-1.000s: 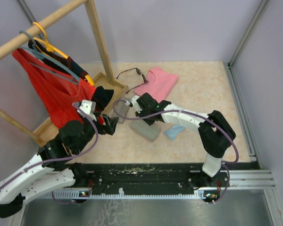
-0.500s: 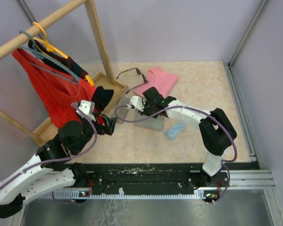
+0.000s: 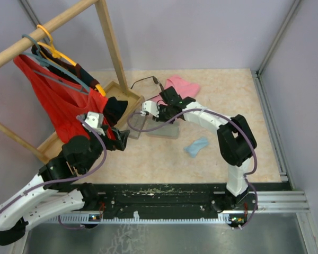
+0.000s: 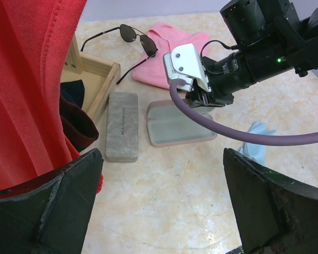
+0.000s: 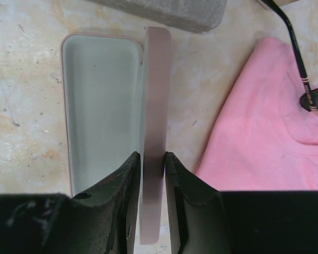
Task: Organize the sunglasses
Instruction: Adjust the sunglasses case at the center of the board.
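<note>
Right claw (image 5: 152, 161) pinching the lid of the open case, with the sunglasses (image 4: 124, 36) lying past it on the table (image 3: 228, 106).

From where I stand, the wooden clothes rack (image 3: 108, 37) fills the far left corner, and a red garment (image 3: 58, 100) hangs from it. A pink garment (image 3: 183, 87) lies crumpled near the back wall. The grey spectacle case (image 4: 122, 127) lies shut just beside the pink spectacle case (image 4: 177, 127). The pink one is open, and the right claw's fingers are pressed on either side of its lid. The one pair of sunglasses I can see lies unfolded beyond that claw, clear of it, with one arm resting over the pink garment's edge. The left claw (image 4: 161, 201) is spread wide beside the red garment, holding nothing, to the left of both cases. A light-blue cloth (image 3: 196, 145) lies apart to the right.
</note>
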